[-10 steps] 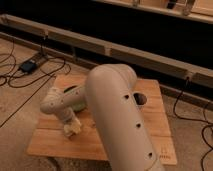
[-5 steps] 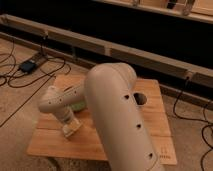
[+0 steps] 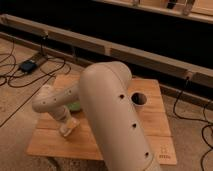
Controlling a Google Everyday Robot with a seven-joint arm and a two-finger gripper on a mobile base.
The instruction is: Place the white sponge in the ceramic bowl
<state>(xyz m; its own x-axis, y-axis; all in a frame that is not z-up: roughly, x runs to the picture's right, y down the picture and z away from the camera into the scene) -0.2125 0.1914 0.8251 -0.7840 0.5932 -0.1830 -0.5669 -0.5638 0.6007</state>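
So right now the robot's two-finger gripper (image 3: 68, 127) is down at the near-left part of the light wooden table (image 3: 150, 125), and it's clamped shut. There's a pale cream lump right at its tip that looks like the small off-white soft sponge block (image 3: 71, 126), so I'd guess it's squeezed on that, though the arm hides most of the contact.

The round glossy green ceramic bowl (image 3: 75, 106) is just beyond the gripper, mostly hidden behind the big beige arm (image 3: 112, 115); only a sliver of rim shows.

What could go wrong: a squishy sponge pinched near an edge can slip out on the lift. The bowl's so close that the wrist could clip the rim and shove it. The small dark round hole in the table (image 3: 139, 99) over on the far right seems safely out of the way.
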